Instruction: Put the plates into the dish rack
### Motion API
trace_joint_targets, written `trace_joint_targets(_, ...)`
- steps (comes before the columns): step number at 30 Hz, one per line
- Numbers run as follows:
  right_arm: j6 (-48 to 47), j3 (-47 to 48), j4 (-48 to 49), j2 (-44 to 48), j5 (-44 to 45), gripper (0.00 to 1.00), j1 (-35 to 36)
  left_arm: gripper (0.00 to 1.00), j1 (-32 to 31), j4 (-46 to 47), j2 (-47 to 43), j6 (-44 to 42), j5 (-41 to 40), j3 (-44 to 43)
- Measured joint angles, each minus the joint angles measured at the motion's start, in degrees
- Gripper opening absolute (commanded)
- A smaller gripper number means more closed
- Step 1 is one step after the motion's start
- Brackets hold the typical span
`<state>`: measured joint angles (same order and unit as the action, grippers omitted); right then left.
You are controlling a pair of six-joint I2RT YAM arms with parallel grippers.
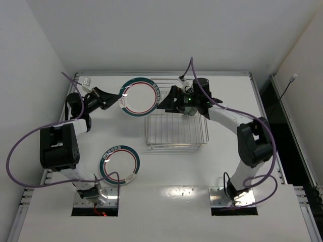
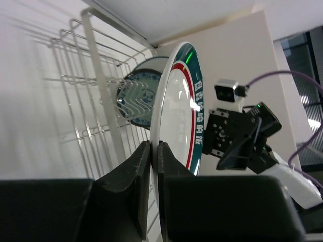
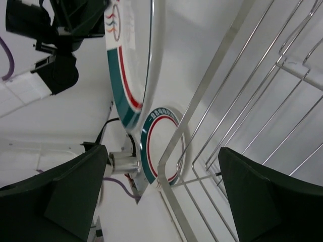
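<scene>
My left gripper (image 1: 117,101) is shut on the rim of a white plate with teal-and-red rim rings (image 1: 140,97) and holds it about level in the air by the far left corner of the dish rack (image 1: 174,146). In the left wrist view the plate (image 2: 179,111) shows edge-on between my fingers (image 2: 143,166), beside the rack (image 2: 96,65). A smaller teal-green patterned plate (image 2: 137,103) stands in the rack behind it. My right gripper (image 1: 162,105) is open and empty over the rack's far left, next to the held plate (image 3: 128,70). A second ringed plate (image 1: 120,165) lies flat on the table. The dark-rimmed plate is in the rack, partly hidden behind the patterned one.
The rack's wire rim (image 3: 212,85) runs across the right wrist view, with the flat plate (image 3: 161,146) seen beyond it. The table (image 1: 227,166) is white, with walls on both sides and purple cables looping off each arm.
</scene>
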<state>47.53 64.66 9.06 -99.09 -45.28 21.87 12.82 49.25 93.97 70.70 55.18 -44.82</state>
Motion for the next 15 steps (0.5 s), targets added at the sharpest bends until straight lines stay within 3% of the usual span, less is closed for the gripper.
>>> trace_joint_targets(4, 1.3, 4.1, 1.1, -3.6, 0.3, 0.84, 0.0, 0.00, -3.8, 1.4, 0.0, 0.3, 0.7, 0.0)
trace_joint_targets(6, 2.4, 5.7, 2.6, -5.2, 0.4, 0.75, 0.0, 0.00, -5.4, 0.6, 0.0, -0.7, 1.0, 0.0)
trace_joint_targets(9, 3.9, 6.6, 4.4, -6.7, 0.4, 0.43, 0.2, 0.00, -7.1, -1.2, 0.0, -2.1, 1.4, 0.0)
trace_joint_targets(10, 4.5, 6.8, 4.7, -7.1, 0.5, 0.24, 0.2, 0.00, -7.2, -1.5, 0.0, -2.5, 1.4, 0.0)
trace_joint_targets(11, 4.7, 6.8, 4.9, -7.3, 0.5, 0.16, 0.3, 0.03, -7.2, -1.8, 0.0, -2.7, 1.4, -0.1)
trace_joint_targets(12, 5.0, 7.0, 4.6, -7.5, 0.8, 0.09, 0.4, 0.20, -7.2, -2.2, 0.0, -2.8, 1.4, -0.2)
trace_joint_targets(13, 5.4, 7.1, 4.1, -7.6, 1.3, 0.02, 0.4, 0.27, -7.2, -2.6, 0.0, -2.9, 1.6, -0.5)
trace_joint_targets(14, 5.1, 7.1, 3.1, -7.6, 2.0, 0.00, 0.4, 0.35, -7.2, -2.7, 0.0, -2.9, 1.9, -0.8)
trace_joint_targets(15, 4.8, 7.1, 1.9, -7.5, 2.1, 0.00, 0.3, 0.51, -7.2, -2.8, 0.0, -3.1, 1.9, -1.3)
